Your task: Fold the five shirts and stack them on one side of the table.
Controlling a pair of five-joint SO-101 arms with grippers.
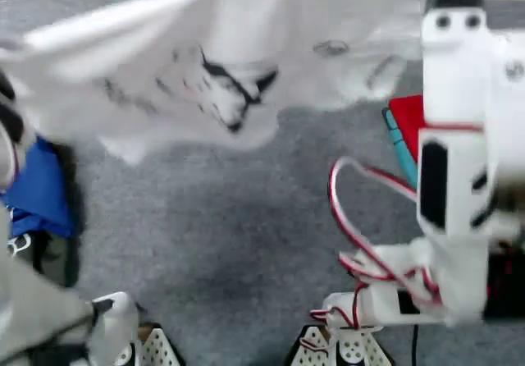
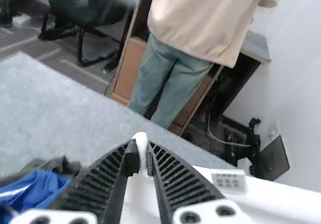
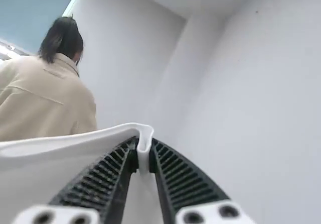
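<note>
A white shirt (image 1: pixel 205 62) with a dark print is held up in the air, stretched across the far half of the high view. My left gripper (image 2: pixel 141 156) is shut on a pinched edge of the white shirt (image 2: pixel 140 142). My right gripper (image 3: pixel 144 156) is shut on another edge of the white shirt (image 3: pixel 60 158), raised high and pointing upward. The right arm (image 1: pixel 459 177) stands tall at the right in the high view. A blue shirt (image 1: pixel 37 189) lies crumpled at the table's left edge. A red shirt (image 1: pixel 408 118) lies at the right behind the arm.
The grey table surface (image 1: pixel 230 235) lies open under the hanging shirt. A dark garment (image 1: pixel 45 255) sits next to the blue one. A teal item (image 1: pixel 399 146) lies by the red shirt. The arm bases (image 1: pixel 336 345) stand at the near edge.
</note>
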